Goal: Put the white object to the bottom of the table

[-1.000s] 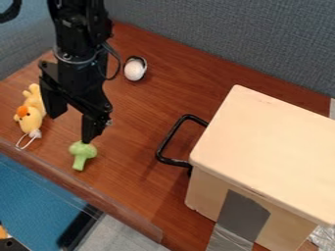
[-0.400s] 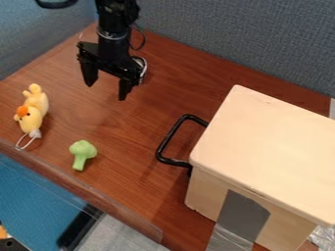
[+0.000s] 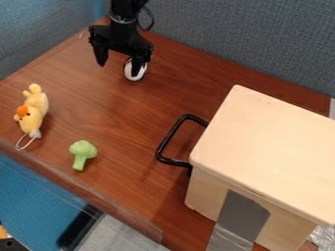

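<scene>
The black gripper point(image 3: 118, 69) hangs over the upper left part of the brown table point(image 3: 173, 84), its two fingers spread wide and nothing held between them. Its right finger passes in front of the white object point(image 3: 141, 72), a small rounded thing with a dark rim, and hides the middle of it. Whether that finger touches the object I cannot tell.
A yellow plush duck point(image 3: 33, 113) lies at the left, with a green toy broccoli point(image 3: 82, 154) near the front edge. A large pale box point(image 3: 265, 147) with a black handle point(image 3: 171, 138) stands at the right. Grey partitions border the back.
The gripper has moved from above the broccoli up and away toward the back of the table, to the white object. The duck, broccoli and box are where they were.
</scene>
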`<act>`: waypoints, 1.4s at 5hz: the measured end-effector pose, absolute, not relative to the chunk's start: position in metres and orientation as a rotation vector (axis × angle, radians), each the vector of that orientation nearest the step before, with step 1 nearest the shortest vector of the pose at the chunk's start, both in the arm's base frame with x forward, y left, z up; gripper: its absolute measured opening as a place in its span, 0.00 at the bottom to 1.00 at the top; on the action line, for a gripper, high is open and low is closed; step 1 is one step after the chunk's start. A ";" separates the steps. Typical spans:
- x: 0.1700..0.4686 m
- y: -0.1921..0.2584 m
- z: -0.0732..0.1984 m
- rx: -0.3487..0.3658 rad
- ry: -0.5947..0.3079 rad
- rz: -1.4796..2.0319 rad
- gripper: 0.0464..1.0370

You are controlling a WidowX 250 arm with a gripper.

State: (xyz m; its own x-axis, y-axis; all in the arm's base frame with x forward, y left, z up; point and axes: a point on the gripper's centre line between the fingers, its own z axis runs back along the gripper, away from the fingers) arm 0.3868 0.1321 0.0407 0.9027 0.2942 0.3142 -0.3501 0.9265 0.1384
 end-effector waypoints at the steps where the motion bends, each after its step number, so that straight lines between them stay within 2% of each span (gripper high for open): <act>1: 0.396 0.135 0.032 0.194 -0.320 0.359 0.96; 3: 0.410 0.136 0.028 0.174 -0.398 0.426 0.96; 5: 0.416 0.138 0.006 0.168 -0.386 0.439 0.96; 6: 0.420 0.142 0.003 0.172 -0.387 0.430 0.93; 7: 0.422 0.147 0.002 0.159 -0.392 0.423 0.80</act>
